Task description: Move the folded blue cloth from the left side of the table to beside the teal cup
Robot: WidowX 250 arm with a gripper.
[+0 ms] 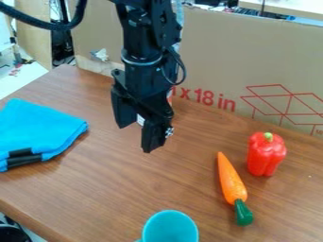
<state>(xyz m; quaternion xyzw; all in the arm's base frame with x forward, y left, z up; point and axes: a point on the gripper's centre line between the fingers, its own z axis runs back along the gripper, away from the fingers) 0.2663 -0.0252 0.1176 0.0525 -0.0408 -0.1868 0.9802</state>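
Looks black nearly all over, with blocky and rounded housings along the segmented arm (150,33) and a narrow, greyish, shiny ring (140,61) round the cylindrical wrist section (142,73). Carries a thick, dark cable (39,22) curving off at the upper left, plus a thinner black cable (183,73) looped out beside the wrist. Ends in a black gripper (136,138) with two broad, angular, flat-sided fingers (153,137) and a small, white, patterned marking (169,132) low on one side.
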